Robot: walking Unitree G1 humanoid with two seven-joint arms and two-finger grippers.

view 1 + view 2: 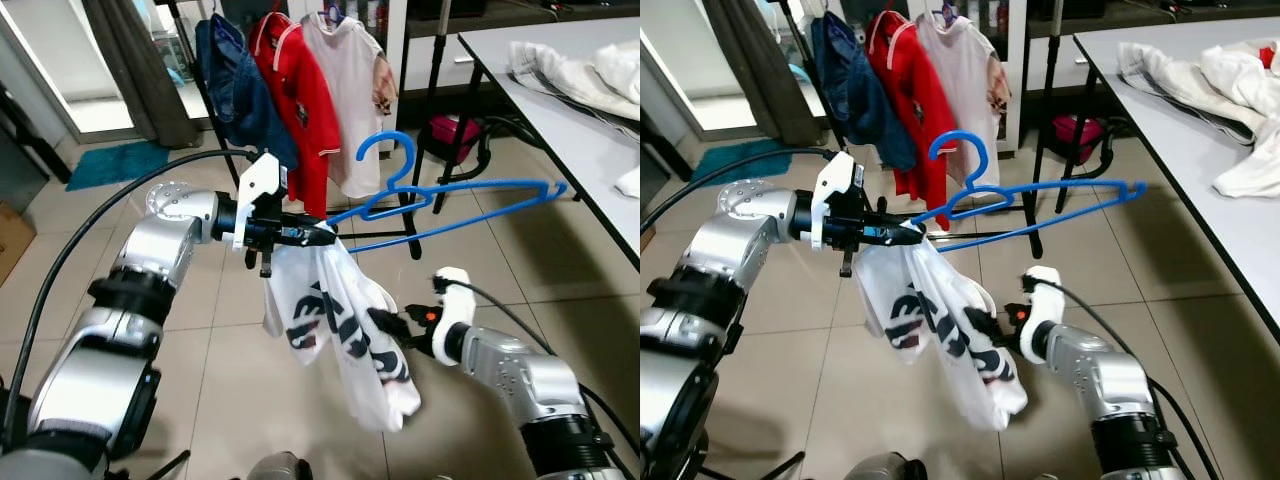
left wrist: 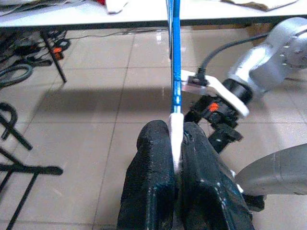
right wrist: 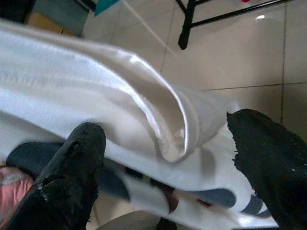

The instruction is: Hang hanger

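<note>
Left gripper (image 2: 176, 143): we are clamping the blue hanger (image 1: 450, 195) and white shirt (image 1: 340, 335).
Right gripper (image 3: 165, 158): we are spreading fingers, seemingly around the shirt's fold.

The white shirt (image 1: 340, 330) covers the near end of the blue hanger (image 1: 450, 200), so how far the bar reaches under the cloth cannot be seen. In the left wrist view the left hand (image 2: 178, 158) hides the pinched end of the hanger, and the picture's top edge cuts off its far end. The right hand (image 3: 168, 148) has cloth between its spread fingers; whether either finger touches it is hard to tell. The print on the shirt is folded and unreadable. The counter (image 1: 560, 110) runs out of frame on the right, and the top edge cuts off the rail above the hung clothes (image 1: 300, 90).
</note>
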